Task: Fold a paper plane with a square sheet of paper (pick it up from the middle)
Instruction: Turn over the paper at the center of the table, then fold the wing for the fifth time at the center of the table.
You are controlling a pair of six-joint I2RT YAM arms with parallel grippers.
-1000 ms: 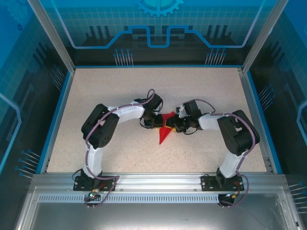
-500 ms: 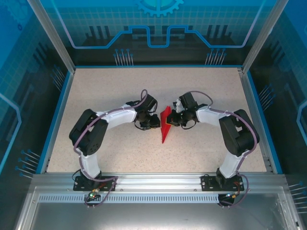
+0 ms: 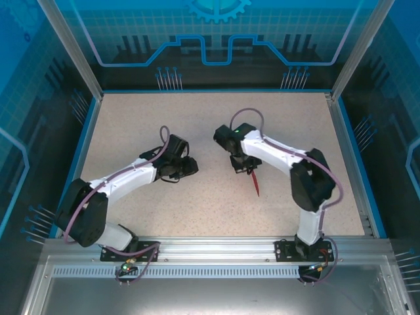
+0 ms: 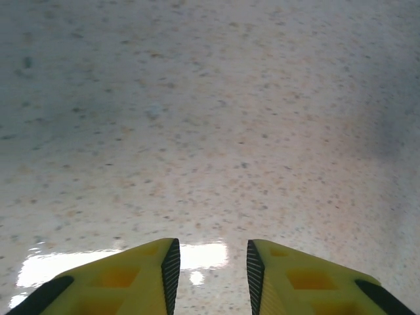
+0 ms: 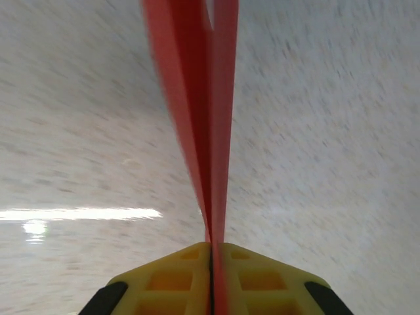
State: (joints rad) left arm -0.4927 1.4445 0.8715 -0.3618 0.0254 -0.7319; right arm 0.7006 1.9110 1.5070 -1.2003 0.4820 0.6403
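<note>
Seemingly your folding is done: the right gripper (image 5: 211, 252) has its jaws clenched on the slim red paper plane (image 3: 254, 182), just right of centre in the top view, while the left gripper (image 4: 210, 262) hangs with jaws released over the worktop (image 4: 210, 98), leaving only the set-down.

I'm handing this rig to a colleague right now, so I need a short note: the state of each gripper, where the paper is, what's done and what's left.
The left gripper is open and empty, over bare table, off to the left of the other arm.
The right gripper is shut on the paper plane, pinching its pressed layers at one end. In the top view the sharp tip points toward the near edge.
Done: the sheet is folded into a slim red dart.
Left: probably set it down and release. I cannot tell whether the wings need spreading.
</note>
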